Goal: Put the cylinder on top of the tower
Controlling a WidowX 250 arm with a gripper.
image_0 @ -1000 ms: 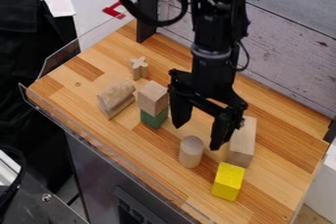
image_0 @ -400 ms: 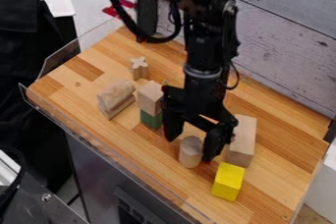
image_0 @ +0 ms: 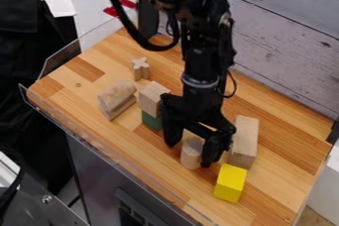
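Pincer (image_0: 190, 152) open, low, 1 finger on each side of the cylinder (image_0: 191, 157), no grip that I can confirm. Cylinder is upright on the worktop (image_0: 281, 180), not on the tower yet. My read: I'm lining up the grasp.

Risks:
- Off-centre close. The finger at the view's right looks nearer the cylinder than the other, so it could push first and tip or slide it.
- Shallow bite. Can't tell how far down the fingers reach; if only the top is caught, round sides could roll or slip on lift.
- Tower knock. Tower = wooden cube (image_0: 152, 94) on green block (image_0: 151, 120), just beside my other finger. Touching or apart: can't tell. Any sideways drift or early swing could shove the cube off. I'd go straight up first, then across.
- Placement. The cube looks a bit off square on the green block; a tilted or hard set-down could topple all 3.

Around: tall pale block (image_0: 245, 138) close behind the right-hand finger, tight for opening wide. Yellow cube (image_0: 230, 184) near the cylinder, toward the camera. Past the tower: 2-part wood piece (image_0: 118, 98) and cross-shaped piece (image_0: 140, 67); release should stay clear of both.
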